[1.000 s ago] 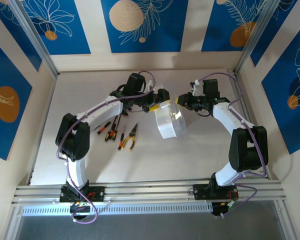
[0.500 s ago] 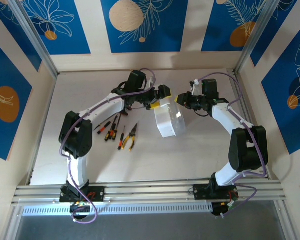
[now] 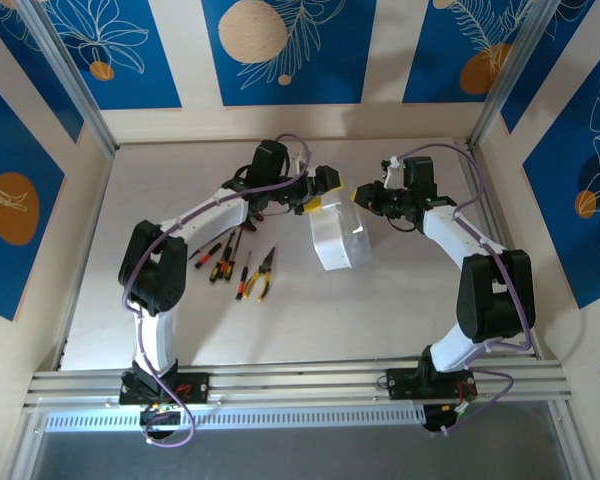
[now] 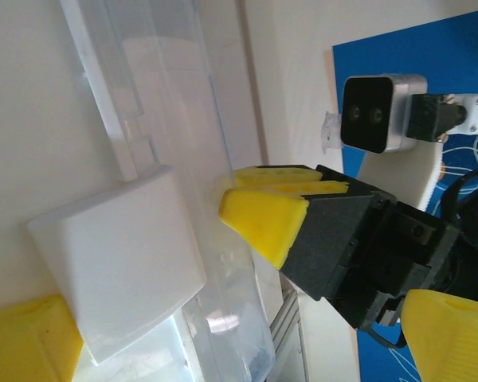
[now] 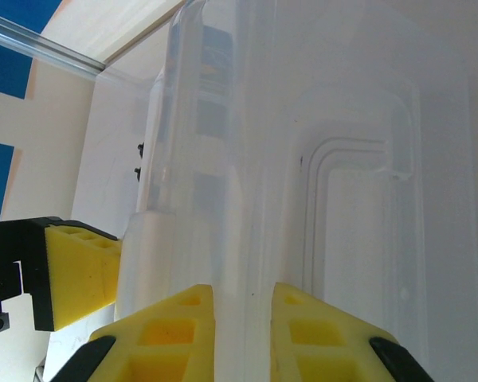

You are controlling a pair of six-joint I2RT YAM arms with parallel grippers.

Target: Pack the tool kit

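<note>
The tool kit's translucent white case (image 3: 340, 240) sits mid-table, tipped up at its far end. My right gripper (image 3: 363, 196) is shut on the case's far rim; in the right wrist view its yellow fingers (image 5: 171, 330) pinch the clear wall (image 5: 247, 239). My left gripper (image 3: 318, 190) stands wide open at the case's far left corner. In the left wrist view its two fingers (image 4: 24, 342) straddle the white latch (image 4: 119, 255) without touching it. Loose pliers and screwdrivers (image 3: 235, 265) with black, red and orange handles lie on the table left of the case.
The left arm's forearm (image 3: 205, 215) passes just above the loose tools. Wooden walls with blue panels close the table (image 3: 310, 320) on three sides. A metal rail (image 3: 300, 385) runs along the near edge.
The left gripper has shifted farther back at the case's corner. The case has turned a little and moved back with the right gripper. Both grippers' states are unchanged.
</note>
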